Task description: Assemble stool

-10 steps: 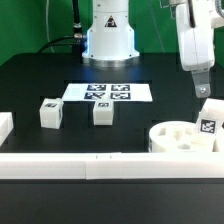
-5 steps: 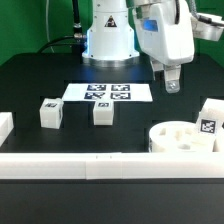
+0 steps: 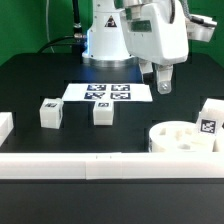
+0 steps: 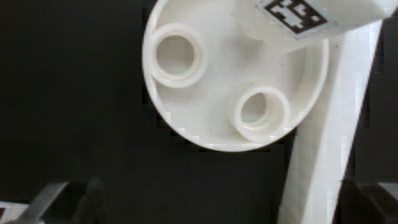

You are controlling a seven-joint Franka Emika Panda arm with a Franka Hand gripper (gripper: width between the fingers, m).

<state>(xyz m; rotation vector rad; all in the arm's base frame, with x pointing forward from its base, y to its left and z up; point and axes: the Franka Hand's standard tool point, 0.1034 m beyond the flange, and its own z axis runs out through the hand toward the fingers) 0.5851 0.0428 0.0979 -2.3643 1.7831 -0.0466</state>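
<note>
White plastic parts lie on a black table [image 3: 30, 80]. At the exterior view's far left, a white rail end block [image 3: 5, 125] is cut by the frame edge. Next comes the first leg [image 3: 49, 113], tag on top, standing alone. To its right the second leg [image 3: 102, 113] sits just near-side of the marker board [image 3: 107, 92], apart from it. The robot base [image 3: 108, 40] is on the far side behind the board. Then the gripper [image 3: 160, 84] hangs in the air right of the board, jaws spread wide, nothing between them. Further right, on the near side, the round seat [image 3: 180, 135] lies flat with its holes up, just behind the long front rail [image 3: 80, 162]. The third leg [image 3: 208, 122] is at the seat's far right edge; cannot tell if they touch. The wrist view shows the seat [image 4: 222, 75] with two round holes, the third leg [image 4: 297, 12] at its rim, the front rail [image 4: 320, 150] alongside and blurred dark fingertips [image 4: 45, 197].
</note>
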